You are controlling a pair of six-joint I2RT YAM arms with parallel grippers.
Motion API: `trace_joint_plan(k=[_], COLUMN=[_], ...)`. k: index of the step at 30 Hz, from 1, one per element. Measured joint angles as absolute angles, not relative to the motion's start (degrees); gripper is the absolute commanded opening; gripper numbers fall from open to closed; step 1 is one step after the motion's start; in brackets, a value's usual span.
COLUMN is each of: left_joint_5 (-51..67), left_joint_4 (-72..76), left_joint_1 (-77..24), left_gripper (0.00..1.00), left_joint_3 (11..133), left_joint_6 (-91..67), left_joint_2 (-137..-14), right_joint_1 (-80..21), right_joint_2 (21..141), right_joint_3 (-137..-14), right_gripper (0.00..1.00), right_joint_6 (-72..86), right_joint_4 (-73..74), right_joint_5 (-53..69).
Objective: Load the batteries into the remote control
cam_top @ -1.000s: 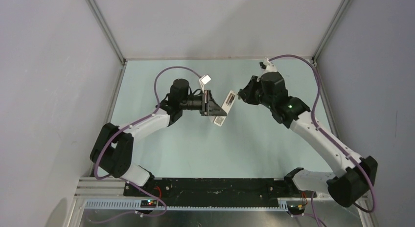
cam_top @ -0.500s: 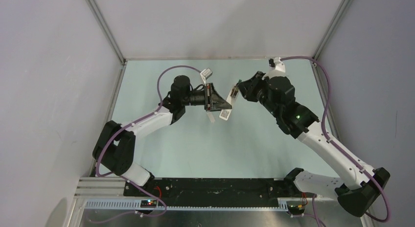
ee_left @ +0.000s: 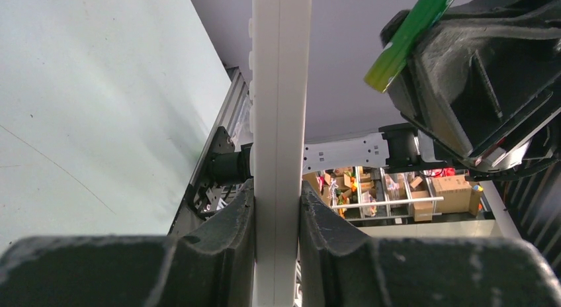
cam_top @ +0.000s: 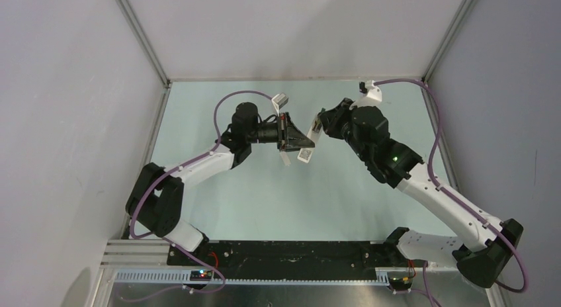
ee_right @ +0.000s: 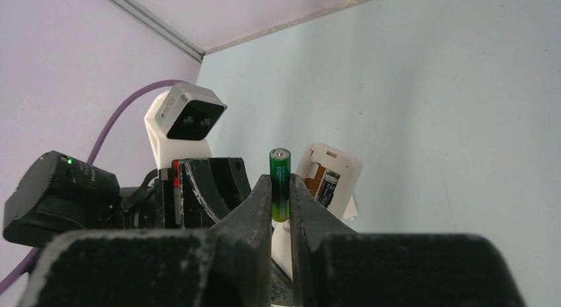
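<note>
My left gripper [cam_top: 296,137] is shut on the slim white remote control [cam_top: 306,153] and holds it above the table. In the left wrist view the remote [ee_left: 281,108] runs straight up between the fingers [ee_left: 228,221]. In the right wrist view its battery recess [ee_right: 329,176] faces me with one dark battery [ee_right: 329,186] seated inside. My right gripper [cam_top: 319,124] is shut on a green battery [ee_right: 280,181], held upright just left of the recess. That battery also shows in the left wrist view [ee_left: 410,36], close to the remote's far end.
The pale green table [cam_top: 264,194] lies below both arms, with grey walls on three sides. The left wrist camera housing [ee_right: 184,120] sits close behind the held battery. A small white piece [cam_top: 285,160] shows just under the left gripper.
The right arm swung back and raised the battery to the remote's end, then edged left toward it. The left gripper raised the remote and now holds still.
</note>
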State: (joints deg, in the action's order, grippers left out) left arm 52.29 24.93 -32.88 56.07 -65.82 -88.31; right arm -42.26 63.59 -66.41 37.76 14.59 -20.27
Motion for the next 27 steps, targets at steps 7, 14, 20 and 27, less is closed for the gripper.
trace_joint_plan(k=[7, 14, 20, 27], left_joint_5=[52.5, 52.8, 52.8, 53.0], left_joint_4=[25.5, 26.5, 27.0, 28.1], left_joint_1=[-32.9, -32.9, -32.9, -32.9], left_gripper=[0.00, 0.00, 0.00, 0.00], left_joint_3=[56.5, 56.5, 56.5, 56.9], left_joint_6=[-67.1, -67.6, -68.2, -69.3], left_joint_2=[-88.9, -89.0, -89.5, -90.0], right_joint_1=[-44.6, -45.7, -45.9, -46.0], right_joint_2=[66.1, 66.5, 66.5, 67.2], right_joint_3=[-66.4, -66.4, -66.4, -66.4], right_gripper=[0.06, 0.05, 0.05, 0.05], right_joint_6=[37.7, 37.7, 37.7, 37.7], right_joint_4=[14.7, 14.7, 14.7, 15.0], right_joint_5=[-22.8, -25.7, -28.1, -29.1])
